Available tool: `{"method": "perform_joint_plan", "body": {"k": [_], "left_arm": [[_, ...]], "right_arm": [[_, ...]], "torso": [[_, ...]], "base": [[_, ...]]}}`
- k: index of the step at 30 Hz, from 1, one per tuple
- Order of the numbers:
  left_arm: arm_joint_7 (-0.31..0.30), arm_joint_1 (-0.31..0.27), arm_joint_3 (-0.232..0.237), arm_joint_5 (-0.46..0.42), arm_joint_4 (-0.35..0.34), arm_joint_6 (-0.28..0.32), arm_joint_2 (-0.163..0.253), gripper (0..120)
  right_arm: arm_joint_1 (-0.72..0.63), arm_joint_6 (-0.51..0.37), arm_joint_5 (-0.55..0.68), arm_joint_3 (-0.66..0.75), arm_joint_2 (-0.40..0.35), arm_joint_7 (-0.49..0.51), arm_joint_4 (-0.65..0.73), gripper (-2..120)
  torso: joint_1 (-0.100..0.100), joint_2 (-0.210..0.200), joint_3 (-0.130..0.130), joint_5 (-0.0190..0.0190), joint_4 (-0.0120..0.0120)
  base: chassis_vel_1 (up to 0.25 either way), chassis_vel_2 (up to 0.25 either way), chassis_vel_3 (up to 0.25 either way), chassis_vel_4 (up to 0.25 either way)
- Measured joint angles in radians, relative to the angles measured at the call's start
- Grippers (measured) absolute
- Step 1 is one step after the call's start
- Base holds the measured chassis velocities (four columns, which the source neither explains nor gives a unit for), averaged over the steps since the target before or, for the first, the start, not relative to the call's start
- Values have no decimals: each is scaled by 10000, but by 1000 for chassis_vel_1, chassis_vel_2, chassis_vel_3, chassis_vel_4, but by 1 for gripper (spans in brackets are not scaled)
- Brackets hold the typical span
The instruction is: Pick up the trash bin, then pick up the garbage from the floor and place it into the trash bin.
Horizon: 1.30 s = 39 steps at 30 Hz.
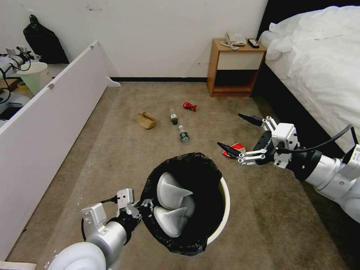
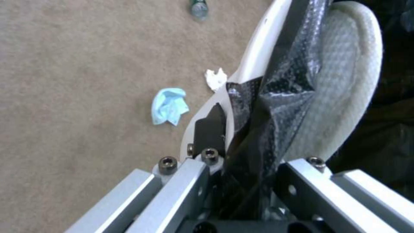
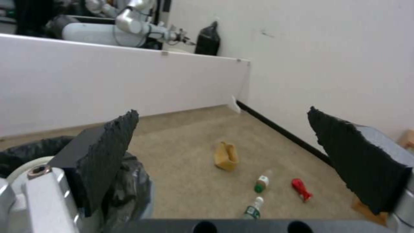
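The trash bin [image 1: 226, 204], white with a black liner, hangs above the carpet with two white slippers [image 1: 174, 204] inside. My left gripper [image 1: 144, 206] is shut on its rim [image 2: 258, 48]. Below it lie a blue mask [image 2: 169, 106] and a white tissue [image 2: 215, 78]. My right gripper [image 1: 230, 130] hovers open well above a red-white snack packet [image 1: 237, 147]. Farther off on the floor lie two green-labelled bottles [image 1: 173, 117] [image 1: 183, 135], a red wrapper [image 1: 189, 106] and a tan paper bag [image 1: 146, 120]. Between the right fingers [image 3: 108, 155] I see the bag [image 3: 226, 156] and the bottles [image 3: 261, 183].
A bed [image 1: 318, 67] runs along the right, with a wooden nightstand [image 1: 234, 67] beside it at the far wall. A white partition [image 1: 48, 123] bounds the left; behind it stands a pale green bin [image 1: 35, 77]. Open carpet surrounds the litter.
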Motion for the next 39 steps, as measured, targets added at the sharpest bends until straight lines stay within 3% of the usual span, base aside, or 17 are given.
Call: {"method": "perform_joint_plan", "body": {"k": [5, 13, 30, 39], "left_arm": [[525, 391, -279, 858, 0, -99, -500, 2], [872, 660, -426, 1503, 6, -144, -1016, 2], [1445, 808, -511, 2656, 24, -580, -976, 2], [1496, 597, -241, 2958, 29, -682, -1149, 2]], "right_arm": [[-150, -255, -754, -352, 1129, 71, 38, 100], [-375, -369, -1682, -461, 2462, -230, 158, 100], [-1111, -551, -3168, -439, 4754, -1258, 855, 100], [-1244, -377, -3582, -452, 5173, -1682, 857, 100]], "torso": [[0, 0, 1, 2, -5], [0, 0, 0, 2, -2], [-1, 0, 1, -1, -5], [0, 0, 1, 0, -1]], "base": [[0, 0, 0, 0], [0, 0, 0, 0], [0, 0, 0, 0], [0, 0, 0, 0]]}}
